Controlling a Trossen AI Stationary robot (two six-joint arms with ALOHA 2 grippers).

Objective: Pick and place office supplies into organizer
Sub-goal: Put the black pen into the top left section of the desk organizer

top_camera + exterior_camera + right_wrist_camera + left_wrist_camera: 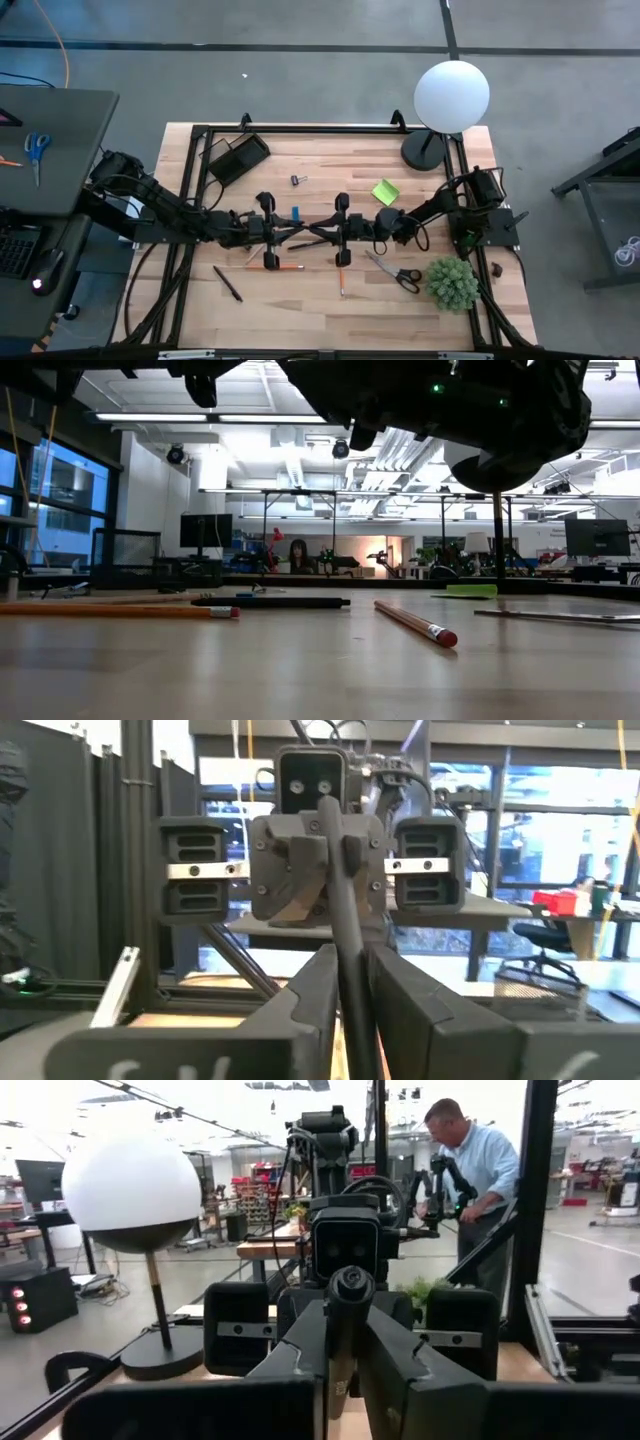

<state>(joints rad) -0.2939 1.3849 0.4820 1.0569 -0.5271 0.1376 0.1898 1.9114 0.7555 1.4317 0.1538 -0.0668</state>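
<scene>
Black slim pen [305, 236] pinched between left hand [283, 233] and right hand [330, 229]; both clamped above wooden table [310, 305].

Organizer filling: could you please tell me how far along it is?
Nothing looks placed in the organizer yet. The left gripper and right gripper both clamp one black pen. Blue eraser, sticky-note pad, binder clip, scissors, pencils and another pen lie on the table.

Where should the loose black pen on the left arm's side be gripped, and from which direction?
Grip the black pen at mid-barrel from straight above, closing across its width: it lies flat and slanted, bare wood either side. The left claw and right claw are both shut on another pen.
</scene>
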